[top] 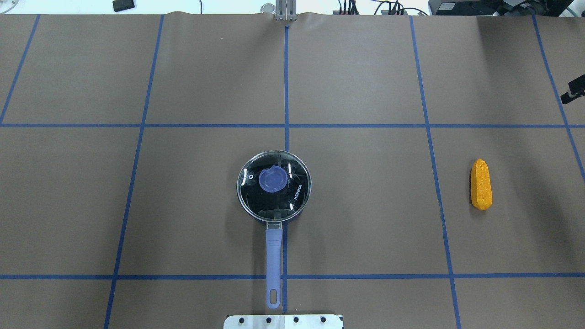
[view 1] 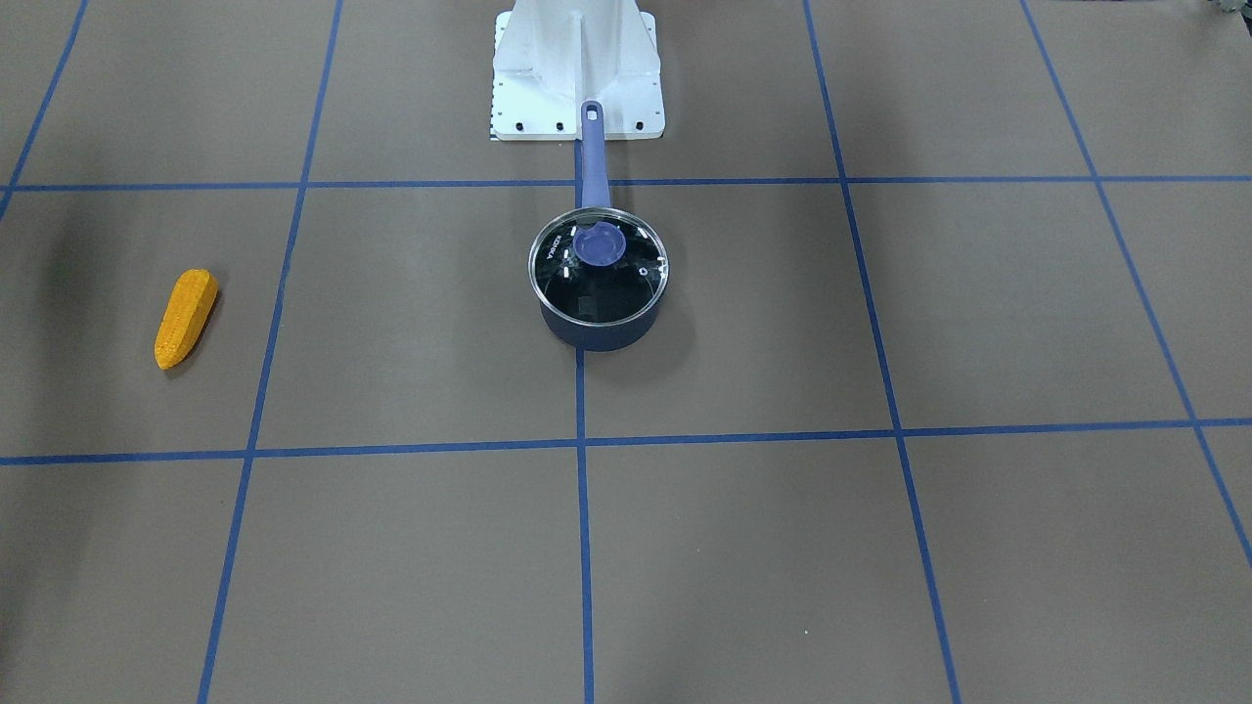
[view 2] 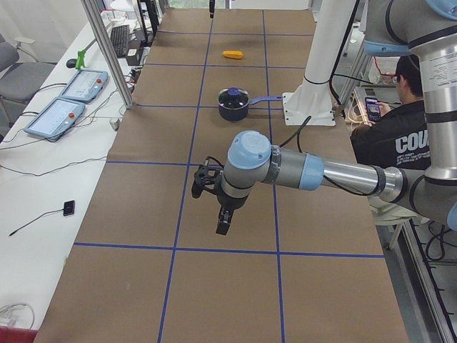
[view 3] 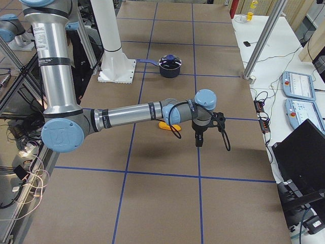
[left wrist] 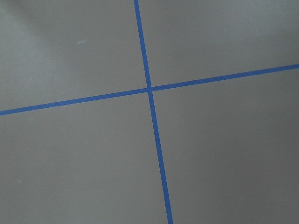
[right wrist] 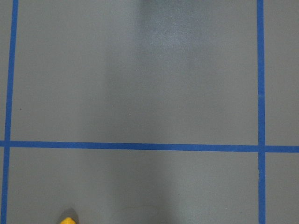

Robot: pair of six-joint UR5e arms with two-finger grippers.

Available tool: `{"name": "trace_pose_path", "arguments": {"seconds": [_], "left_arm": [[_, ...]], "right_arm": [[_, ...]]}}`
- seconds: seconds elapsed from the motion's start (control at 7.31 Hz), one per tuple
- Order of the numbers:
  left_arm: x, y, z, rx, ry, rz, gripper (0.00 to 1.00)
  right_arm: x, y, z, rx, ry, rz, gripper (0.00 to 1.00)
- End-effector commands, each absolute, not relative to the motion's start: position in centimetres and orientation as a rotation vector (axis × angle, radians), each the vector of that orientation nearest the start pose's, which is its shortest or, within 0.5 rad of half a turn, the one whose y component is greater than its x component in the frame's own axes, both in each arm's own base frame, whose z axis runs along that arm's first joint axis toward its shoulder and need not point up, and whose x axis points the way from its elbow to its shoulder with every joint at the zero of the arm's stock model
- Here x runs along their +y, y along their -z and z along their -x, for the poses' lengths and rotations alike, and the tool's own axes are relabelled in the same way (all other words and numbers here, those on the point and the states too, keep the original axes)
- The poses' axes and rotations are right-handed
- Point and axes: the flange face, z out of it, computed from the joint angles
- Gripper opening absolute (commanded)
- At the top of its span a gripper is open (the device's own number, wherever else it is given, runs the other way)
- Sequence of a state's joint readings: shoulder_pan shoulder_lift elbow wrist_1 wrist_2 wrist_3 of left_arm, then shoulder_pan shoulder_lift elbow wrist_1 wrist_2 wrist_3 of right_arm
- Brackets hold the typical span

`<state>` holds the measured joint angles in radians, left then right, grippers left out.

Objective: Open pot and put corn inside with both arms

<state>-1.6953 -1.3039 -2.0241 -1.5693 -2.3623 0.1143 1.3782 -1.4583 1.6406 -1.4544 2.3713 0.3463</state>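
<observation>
A dark blue pot (view 1: 599, 328) with a long handle (view 1: 592, 156) stands at mid-table, its glass lid (top: 273, 185) on it. The yellow-orange corn (top: 481, 184) lies flat on the robot's right side, also in the front view (view 1: 186, 318). The left gripper (view 2: 223, 223) hangs above the table far from the pot (view 2: 233, 105); I cannot tell if it is open. The right gripper (view 3: 198, 141) hangs just past the corn (view 3: 167, 126); a black sliver (top: 576, 91) shows overhead, state unclear. The corn's tip (right wrist: 68, 220) shows in the right wrist view.
The white robot pedestal (view 1: 577, 68) stands right behind the pot handle. Teach pendants (view 2: 71, 100) and a metal post (view 2: 107, 50) line the far table edge. A seated person (view 2: 400, 121) is beside the robot. A laptop (view 3: 304, 147) sits off the table.
</observation>
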Motion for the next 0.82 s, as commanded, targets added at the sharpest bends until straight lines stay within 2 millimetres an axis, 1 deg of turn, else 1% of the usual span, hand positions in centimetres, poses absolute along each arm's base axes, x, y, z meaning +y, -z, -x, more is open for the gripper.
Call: {"name": "trace_pose_path", "arguments": {"seconds": [0.0, 0.14, 0.27, 0.41, 0.55, 0.68], "left_arm": [[-37.1, -54.6, 11.0, 0.761, -0.066, -0.275, 0.98], [-37.1, -55.0, 10.9, 0.763, -0.063, -0.267, 0.98], [-37.1, -54.7, 10.9, 0.762, -0.065, -0.272, 0.98], [-37.1, -54.7, 10.9, 0.764, -0.065, -0.273, 0.98], [-37.1, -54.5, 10.8, 0.783, -0.056, -0.27, 0.98], [-37.4, -52.9, 10.6, 0.81, -0.002, -0.269, 0.98]], "right_arm": [[-55.1, -55.0, 4.4, -0.841, -0.021, -0.065, 1.0], [-55.2, -54.8, 4.4, -0.844, -0.018, -0.067, 1.0], [-55.7, -54.1, 4.6, -0.854, -0.021, -0.071, 1.0], [-55.2, -55.2, 4.5, -0.844, -0.03, -0.053, 1.0], [-55.1, -54.6, 6.3, -0.852, 0.004, -0.049, 1.0], [-55.0, -54.2, 9.3, -0.854, 0.052, -0.032, 1.0]]}}
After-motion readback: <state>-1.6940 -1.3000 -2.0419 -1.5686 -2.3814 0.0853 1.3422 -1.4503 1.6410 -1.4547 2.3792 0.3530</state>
